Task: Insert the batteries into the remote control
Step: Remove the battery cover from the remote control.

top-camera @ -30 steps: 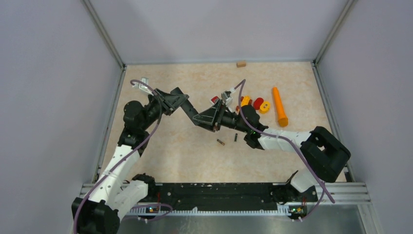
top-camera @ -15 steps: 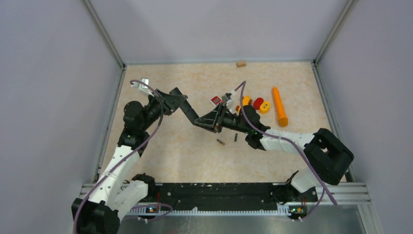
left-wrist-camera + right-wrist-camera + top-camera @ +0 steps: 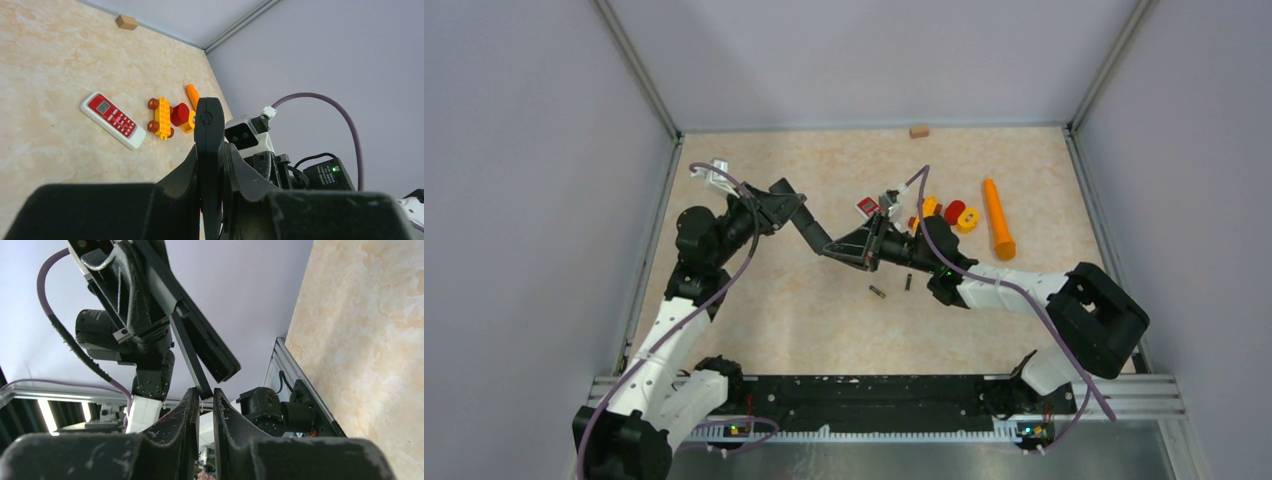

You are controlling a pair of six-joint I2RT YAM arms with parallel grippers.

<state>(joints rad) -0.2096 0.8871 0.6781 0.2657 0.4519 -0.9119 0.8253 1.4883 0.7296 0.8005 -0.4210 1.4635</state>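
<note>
The 2 batteries (image 3: 877, 292) lie loose on the tabletop (image 3: 804, 320), at 4 o'clock from the hands and not yet loaded. Above them, the left hand (image 3: 212, 167) is clamped on the black remote (image 3: 209, 125), holding it aloft so the right hand (image 3: 204, 407), nearly closed, can pinch its thin flap (image 3: 189, 352), likely the battery cover. Toys (image 3: 954, 213) lie at 3 o'clock.

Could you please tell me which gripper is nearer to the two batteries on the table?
Right. The right gripper pinches one end of the black bar just behind the batteries; the left gripper holds its other end, farther back-left.
</note>
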